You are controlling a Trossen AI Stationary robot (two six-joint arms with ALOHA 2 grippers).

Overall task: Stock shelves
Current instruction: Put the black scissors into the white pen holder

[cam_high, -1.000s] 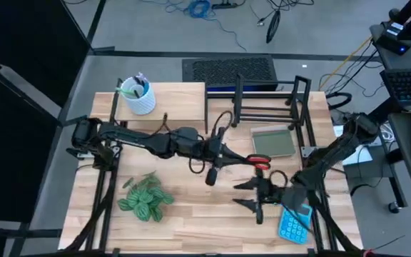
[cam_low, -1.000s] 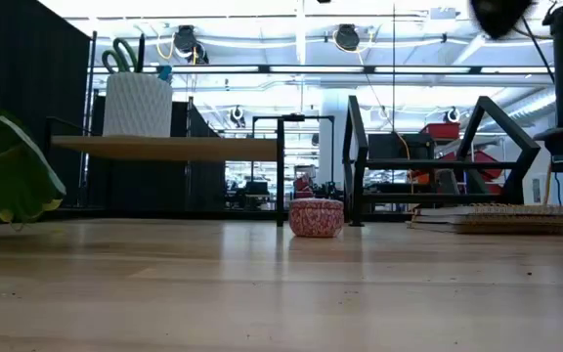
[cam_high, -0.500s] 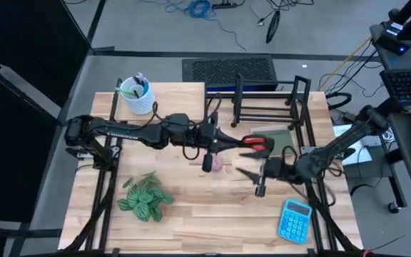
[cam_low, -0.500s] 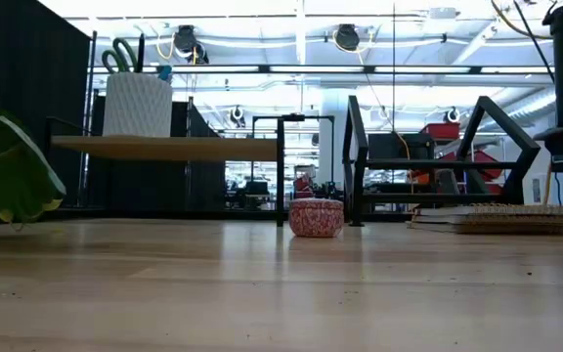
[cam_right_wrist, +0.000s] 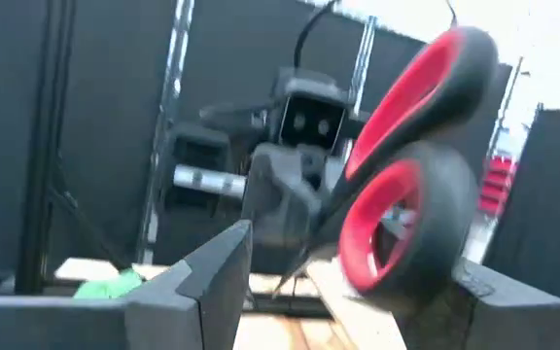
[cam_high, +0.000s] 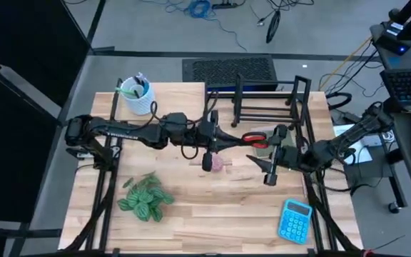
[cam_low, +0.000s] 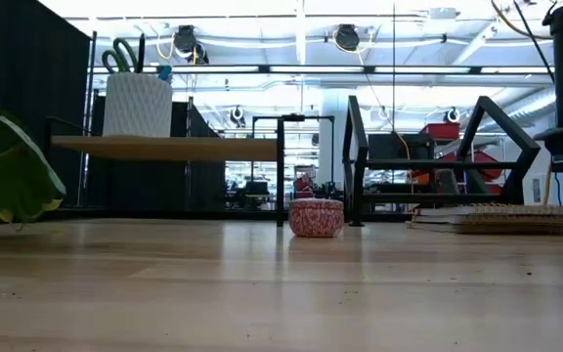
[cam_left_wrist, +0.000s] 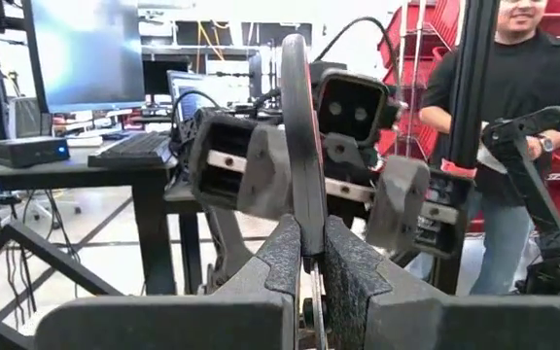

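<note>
— Since a moment ago my right hand (cam_high: 261, 158) swung far from the calculator (cam_high: 295, 220) to meet the scissors (cam_high: 255, 140), fingers spread around the red handles

— And the left hand (cam_high: 228, 140)?

— Clamped on the blades, just near the black rack (cam_high: 266, 107). Close squarely on the handles before I release; wooden shelf (cam_high: 164, 100) stands far-left

- I see the cup (cam_high: 138, 96) on the riser (cam_high: 180, 101), rack (cam_high: 270, 103) to its right.
- Notebook (cam_high: 280, 135) lies before the rack.
- Plant (cam_high: 145, 198) sits front-left, calculator (cam_high: 295, 220) front-right, tin (cam_high: 218, 163) between.
</note>
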